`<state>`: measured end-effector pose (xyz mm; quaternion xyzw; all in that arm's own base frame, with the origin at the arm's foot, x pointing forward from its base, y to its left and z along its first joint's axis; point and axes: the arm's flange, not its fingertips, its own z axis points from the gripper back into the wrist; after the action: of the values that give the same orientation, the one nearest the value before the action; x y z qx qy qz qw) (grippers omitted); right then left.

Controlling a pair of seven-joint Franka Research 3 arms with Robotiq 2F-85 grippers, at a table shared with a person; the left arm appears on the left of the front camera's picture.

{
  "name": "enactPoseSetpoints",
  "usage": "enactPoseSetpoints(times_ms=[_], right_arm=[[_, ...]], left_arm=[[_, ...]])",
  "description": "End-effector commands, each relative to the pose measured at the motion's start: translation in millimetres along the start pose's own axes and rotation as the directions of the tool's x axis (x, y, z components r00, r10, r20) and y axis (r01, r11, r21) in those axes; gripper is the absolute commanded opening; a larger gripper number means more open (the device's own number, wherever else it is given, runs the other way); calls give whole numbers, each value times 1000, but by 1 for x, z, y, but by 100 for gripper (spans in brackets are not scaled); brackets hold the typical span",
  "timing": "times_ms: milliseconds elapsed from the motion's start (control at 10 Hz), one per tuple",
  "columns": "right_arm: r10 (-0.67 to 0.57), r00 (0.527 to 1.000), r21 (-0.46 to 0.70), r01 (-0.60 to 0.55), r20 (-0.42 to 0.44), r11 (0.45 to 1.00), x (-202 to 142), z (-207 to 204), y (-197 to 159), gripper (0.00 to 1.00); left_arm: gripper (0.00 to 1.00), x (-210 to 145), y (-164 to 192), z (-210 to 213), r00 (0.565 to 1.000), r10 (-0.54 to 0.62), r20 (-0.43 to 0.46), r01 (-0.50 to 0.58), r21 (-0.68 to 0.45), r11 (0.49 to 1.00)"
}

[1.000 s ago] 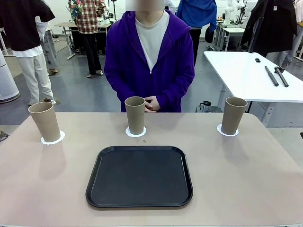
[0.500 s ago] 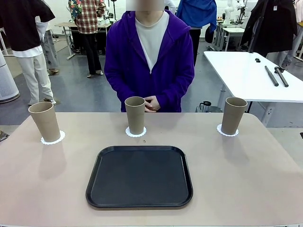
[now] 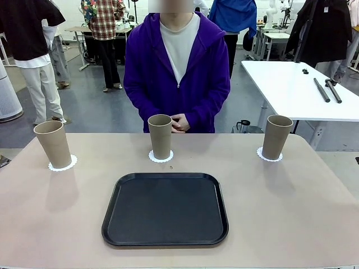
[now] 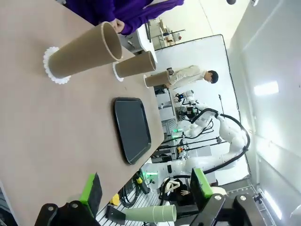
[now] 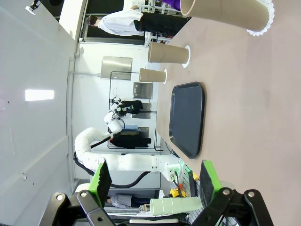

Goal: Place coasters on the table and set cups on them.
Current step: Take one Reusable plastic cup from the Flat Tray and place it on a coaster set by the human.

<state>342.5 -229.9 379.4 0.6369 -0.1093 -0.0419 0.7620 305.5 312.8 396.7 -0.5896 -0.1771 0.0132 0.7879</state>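
Both claws stand wide open and empty: the left gripper (image 4: 143,193) shows its green-padded fingers spread with nothing between them, held back off the near left of the large beige-tan tabletop (image 3: 291,213), and the right gripper (image 5: 155,181) is likewise spread and holds nothing, back off the near right.

Across the far half of the table, three small round white scalloped paper coasters are laid out, well apart from one another: the left coaster (image 3: 63,165), the middle coaster (image 3: 161,158) and the right coaster (image 3: 268,157). On each stands an upright tall tapered matte tan cup: the left cup (image 3: 53,144), the middle cup (image 3: 160,136) and the right cup (image 3: 277,137). A black rounded-corner tray (image 3: 165,209) lies bare in the near middle. A person in a purple jacket (image 3: 177,73) stands at the far side, hands clasped.

By the look of it the task is complete, with nothing left to place.
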Motion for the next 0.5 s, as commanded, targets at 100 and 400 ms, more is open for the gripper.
enactPoseSetpoints(times_ms=[100,400], right_arm=[[-6,1000,1,6,-3,1000,-1,0,1,100],[-6,1000,1,6,-3,1000,-1,0,1,100]], left_arm=[[100,-3,9,-4,998,62,-25,-60,66,996],[100,-4,11,-5,999,40,-33,-36,99,994]])
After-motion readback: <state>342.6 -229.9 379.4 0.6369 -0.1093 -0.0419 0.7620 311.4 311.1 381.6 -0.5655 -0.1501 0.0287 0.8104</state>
